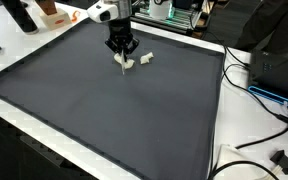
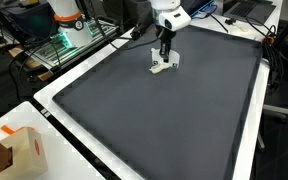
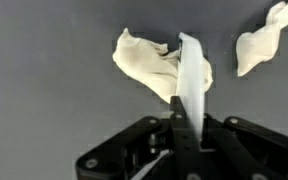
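Gripper (image 3: 184,128) is clamped on a thin white strip (image 3: 191,75), whose far end reaches over a crumpled white lump (image 3: 144,62) on the dark mat (image 1: 134,120); another white scrap (image 3: 262,40) lies near.

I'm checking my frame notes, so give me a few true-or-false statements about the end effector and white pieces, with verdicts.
The end effector grips a thin white strip. True.
The mat is bright red. False: it is dark grey.
A crumpled white piece lies below the strip, a second white piece beside it. True.
The end effector hangs beyond the mat's edge. False: it is above the mat.
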`<control>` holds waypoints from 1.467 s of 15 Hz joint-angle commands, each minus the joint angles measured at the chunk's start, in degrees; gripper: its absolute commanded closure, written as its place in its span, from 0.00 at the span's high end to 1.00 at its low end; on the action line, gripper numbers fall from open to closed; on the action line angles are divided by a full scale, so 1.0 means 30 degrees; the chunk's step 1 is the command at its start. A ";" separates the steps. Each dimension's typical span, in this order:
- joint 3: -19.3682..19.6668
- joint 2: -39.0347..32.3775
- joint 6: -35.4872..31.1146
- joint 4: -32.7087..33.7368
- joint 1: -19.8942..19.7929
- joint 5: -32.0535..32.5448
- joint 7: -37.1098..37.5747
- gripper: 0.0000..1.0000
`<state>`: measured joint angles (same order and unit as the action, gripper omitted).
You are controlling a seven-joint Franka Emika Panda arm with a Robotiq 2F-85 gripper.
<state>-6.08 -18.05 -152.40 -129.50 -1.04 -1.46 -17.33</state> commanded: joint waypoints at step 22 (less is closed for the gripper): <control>-0.0305 -0.0335 -0.0072 -0.1188 -0.0430 -0.0400 -0.3237 0.01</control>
<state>-6.29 -12.53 -153.66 -138.57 -2.62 -2.26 -26.63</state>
